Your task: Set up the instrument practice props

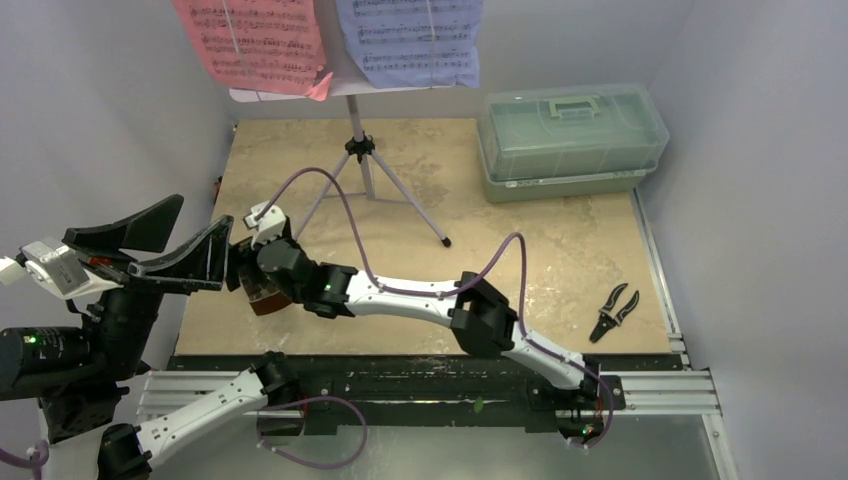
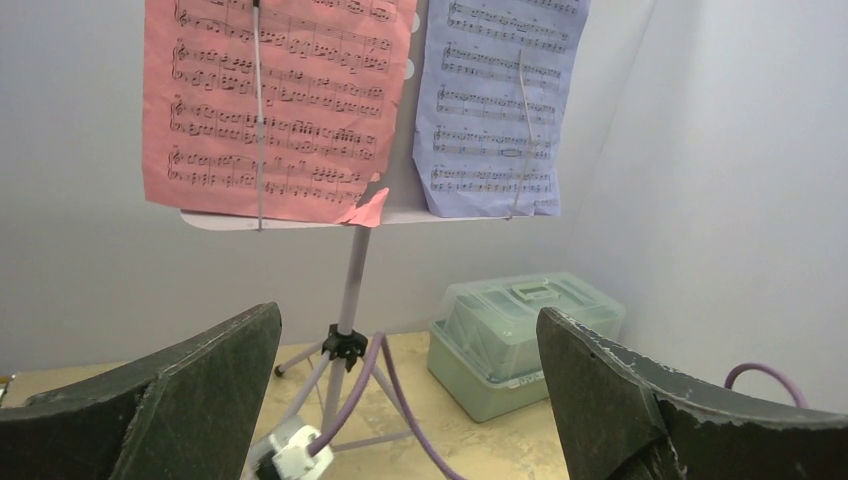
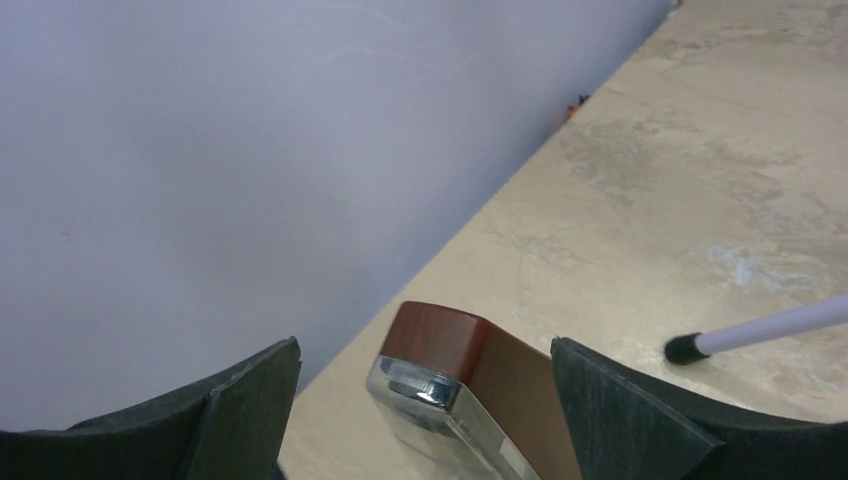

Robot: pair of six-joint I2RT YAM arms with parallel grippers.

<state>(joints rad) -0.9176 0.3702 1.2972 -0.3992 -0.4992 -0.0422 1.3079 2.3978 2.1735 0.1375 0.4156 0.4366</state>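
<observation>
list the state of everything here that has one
music stand: upright on tripod legs
pink sheet: on stand, lower corner folded
blue sheet: on stand
green box: lid shut
pliers: lying flat, handles spread
metronome: on table, not clamped
left claw: open, empty
right claw: open, straddling it

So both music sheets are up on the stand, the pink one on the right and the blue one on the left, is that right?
Not quite. Both sheets are up on the stand, but the sides are swapped: the pink sheet is on the left and the blue sheet is on the right. The top external view shows it, and the left wrist view agrees.
</observation>
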